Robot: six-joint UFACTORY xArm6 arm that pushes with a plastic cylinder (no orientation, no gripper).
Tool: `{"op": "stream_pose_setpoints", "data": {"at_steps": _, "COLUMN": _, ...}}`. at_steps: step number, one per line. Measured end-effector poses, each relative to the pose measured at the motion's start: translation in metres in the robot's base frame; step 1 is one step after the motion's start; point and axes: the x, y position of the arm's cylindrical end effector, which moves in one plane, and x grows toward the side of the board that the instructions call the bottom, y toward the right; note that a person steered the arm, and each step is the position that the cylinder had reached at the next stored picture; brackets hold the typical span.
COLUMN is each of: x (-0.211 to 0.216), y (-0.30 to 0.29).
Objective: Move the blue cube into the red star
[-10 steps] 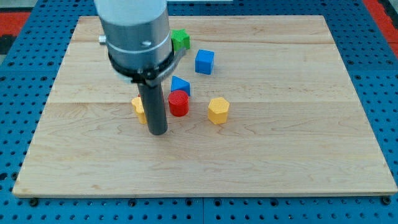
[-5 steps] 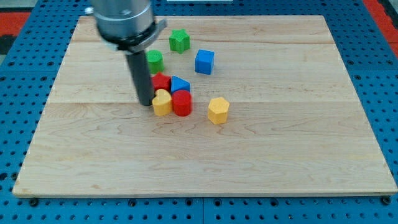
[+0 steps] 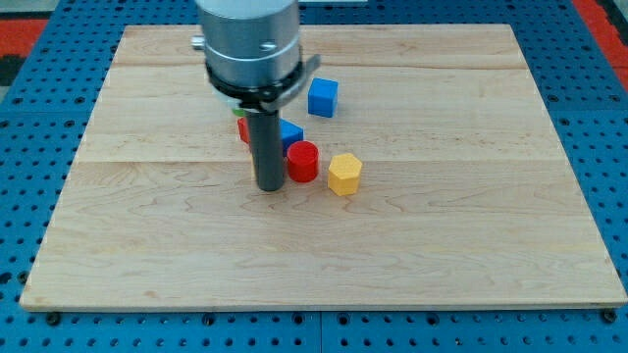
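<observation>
The blue cube (image 3: 323,97) sits toward the view's top, right of the arm's body. The red star (image 3: 243,128) shows only as a sliver at the rod's left edge; the rod hides most of it. My tip (image 3: 270,185) rests on the board just left of a red cylinder (image 3: 303,161), below the cluster of blocks. A second blue block (image 3: 291,133) peeks out right of the rod, above the red cylinder. The blue cube lies apart from the red star, up and to the right of it.
A yellow hexagonal block (image 3: 344,174) sits right of the red cylinder. The arm's grey body (image 3: 249,44) covers the blocks at the view's top centre; a green sliver (image 3: 238,112) shows at its lower left edge. The wooden board (image 3: 491,196) lies on a blue pegboard.
My tip has moved right and down, from left of the cluster to just left of the red cylinder. The red cylinder has shifted slightly right. The yellow heart and green blocks are now hidden.
</observation>
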Motion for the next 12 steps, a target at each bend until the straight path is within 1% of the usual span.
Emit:
{"op": "stream_pose_setpoints", "data": {"at_steps": 1, "x": -0.01, "y": 0.004}}
{"op": "stream_pose_setpoints", "data": {"at_steps": 3, "x": -0.009, "y": 0.004}}
{"op": "stream_pose_setpoints", "data": {"at_steps": 4, "x": 0.029, "y": 0.001}}
{"op": "stream_pose_setpoints", "data": {"at_steps": 5, "x": 0.066, "y": 0.034}}
{"op": "stream_pose_setpoints", "data": {"at_steps": 6, "x": 0.049, "y": 0.096}}
{"op": "stream_pose_setpoints", "data": {"at_steps": 7, "x": 0.022, "y": 0.093}}
{"op": "stream_pose_setpoints", "data": {"at_steps": 8, "x": 0.006, "y": 0.115}}
{"op": "stream_pose_setpoints", "data": {"at_steps": 9, "x": -0.016, "y": 0.115}}
{"op": "stream_pose_setpoints", "data": {"at_steps": 10, "x": -0.015, "y": 0.096}}
{"op": "stream_pose_setpoints", "data": {"at_steps": 11, "x": -0.024, "y": 0.128}}
{"op": "stream_pose_setpoints", "data": {"at_steps": 12, "x": -0.08, "y": 0.156}}
